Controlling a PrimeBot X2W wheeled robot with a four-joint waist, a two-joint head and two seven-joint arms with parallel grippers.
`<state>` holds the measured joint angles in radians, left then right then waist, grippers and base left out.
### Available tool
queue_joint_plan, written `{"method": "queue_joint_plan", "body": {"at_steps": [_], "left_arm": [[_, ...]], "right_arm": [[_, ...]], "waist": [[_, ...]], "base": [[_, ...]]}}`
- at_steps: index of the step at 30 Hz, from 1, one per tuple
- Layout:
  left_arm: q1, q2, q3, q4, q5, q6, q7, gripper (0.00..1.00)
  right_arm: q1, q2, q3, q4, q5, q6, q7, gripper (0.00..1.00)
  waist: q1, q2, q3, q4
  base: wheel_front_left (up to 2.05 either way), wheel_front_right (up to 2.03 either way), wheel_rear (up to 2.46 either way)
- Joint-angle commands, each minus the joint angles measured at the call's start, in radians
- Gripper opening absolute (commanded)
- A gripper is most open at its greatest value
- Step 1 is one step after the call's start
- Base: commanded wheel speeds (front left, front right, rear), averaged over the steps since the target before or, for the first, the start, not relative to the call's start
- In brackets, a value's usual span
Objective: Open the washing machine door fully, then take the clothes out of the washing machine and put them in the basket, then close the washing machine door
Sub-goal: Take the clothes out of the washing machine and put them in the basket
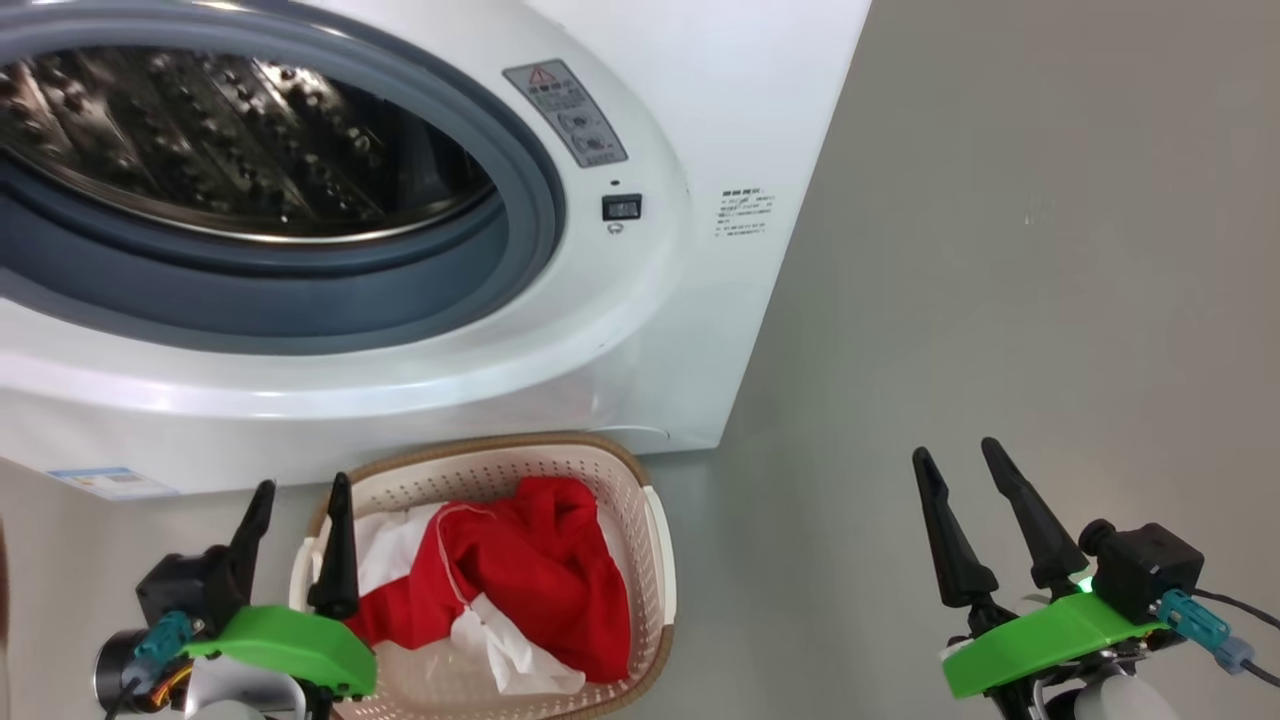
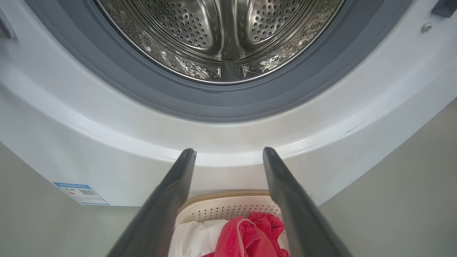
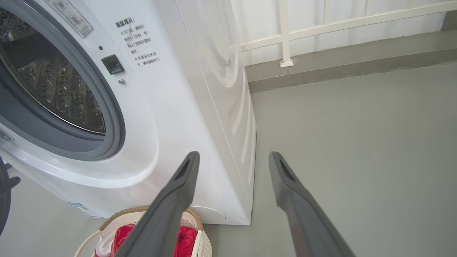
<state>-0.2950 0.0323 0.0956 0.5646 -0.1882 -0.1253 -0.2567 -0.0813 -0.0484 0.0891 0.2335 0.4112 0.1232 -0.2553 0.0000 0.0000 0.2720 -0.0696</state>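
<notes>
lower centre of the head frame: basket [image 1: 660,560], long axis running across the frame, holding the clothes [image 1: 540,580], set against the foot of the washing machine [image 1: 650,330]. drum [image 1: 230,150], upper left: bare steel. left gripper [image 1: 302,485]: fingers apart, empty, at the basket's left rim, pointing up-frame; judged the nearer arm for the door. right gripper [image 1: 955,450]: fingers apart, empty, lower right, over floor [image 1: 1000,300].

White front-loading washer [image 1: 640,330], mouth open toward the camera, grey rubber ring [image 1: 530,200] framing a perforated steel drum [image 1: 230,140]. Set just before its lower front: cream perforated basket [image 1: 520,450], brown woven-look rim. Heaped inside: crumpled red clothes [image 1: 540,570] with white panels and white stitching, perhaps two pieces.
</notes>
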Motion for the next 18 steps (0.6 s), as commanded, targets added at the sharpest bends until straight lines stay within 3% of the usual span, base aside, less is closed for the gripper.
{"method": "queue_joint_plan", "body": {"at_steps": [1, 18], "left_arm": [[0.021, 0.018, 0.026, -0.042, -0.008, -0.005, -0.005, 1.0], [0.171, 0.018, 0.011, -0.294, -0.005, -0.005, -0.005, 1.0]], "right_arm": [[0.009, -0.002, 0.016, -0.019, -0.016, 0.008, -0.006, 1.0], [0.063, -0.002, -0.004, -0.021, -0.026, 0.008, -0.006, 1.0]], "waist": [[0.0, 0.0, -0.026, 0.011], [0.0, 0.0, -0.089, 0.025]], "base": [[0.0, 0.0, 0.0], [0.0, 0.0, 0.0]]}}
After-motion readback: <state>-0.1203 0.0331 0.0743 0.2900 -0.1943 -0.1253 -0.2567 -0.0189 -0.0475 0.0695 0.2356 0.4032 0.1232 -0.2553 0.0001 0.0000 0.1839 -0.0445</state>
